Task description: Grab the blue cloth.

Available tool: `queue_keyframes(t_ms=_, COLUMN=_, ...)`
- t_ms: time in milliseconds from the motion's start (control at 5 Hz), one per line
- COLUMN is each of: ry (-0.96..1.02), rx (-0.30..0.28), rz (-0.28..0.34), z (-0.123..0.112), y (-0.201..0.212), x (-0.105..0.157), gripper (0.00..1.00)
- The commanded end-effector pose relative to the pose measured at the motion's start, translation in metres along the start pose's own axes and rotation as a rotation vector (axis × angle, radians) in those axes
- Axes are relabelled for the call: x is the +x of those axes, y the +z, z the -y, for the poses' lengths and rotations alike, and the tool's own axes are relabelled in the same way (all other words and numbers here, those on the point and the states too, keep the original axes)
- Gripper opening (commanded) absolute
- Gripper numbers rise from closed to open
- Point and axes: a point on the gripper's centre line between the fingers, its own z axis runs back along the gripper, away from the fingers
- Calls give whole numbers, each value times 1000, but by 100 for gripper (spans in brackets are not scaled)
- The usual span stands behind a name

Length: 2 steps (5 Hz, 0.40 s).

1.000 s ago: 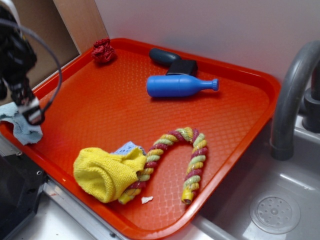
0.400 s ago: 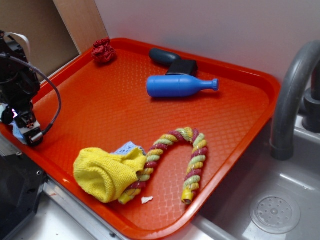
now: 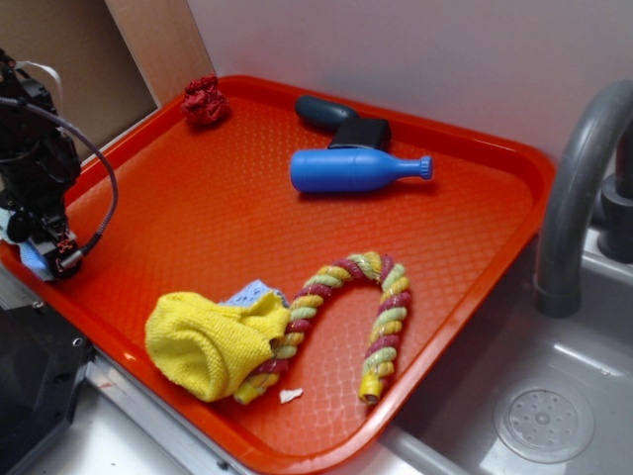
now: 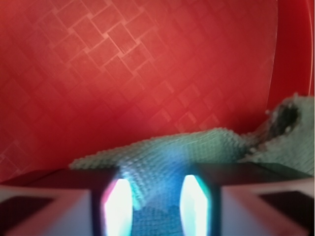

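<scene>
Jaws of the gripper (image 4: 156,204) stand apart with the blue cloth (image 4: 197,147) lying between them, not visibly pinched. Seen from the exterior view, the gripper (image 3: 54,259) sits low at the left edge of the orange tray (image 3: 198,208), the cloth mostly hidden beneath it. Further right lie a yellow cloth (image 3: 208,341), a twisted rope toy (image 3: 381,317) and a blue bottle (image 3: 356,170).
</scene>
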Motion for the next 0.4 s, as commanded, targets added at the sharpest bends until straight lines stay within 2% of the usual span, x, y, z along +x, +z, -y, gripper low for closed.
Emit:
queue_keyframes(t_ms=0, ry=-1, rx=-189, rz=229, z=-17, y=82, x=7, gripper=100)
queue_keyframes(t_ms=200, ry=-114, rx=-112, rz=266, z=-20, y=88, x=4, gripper=100)
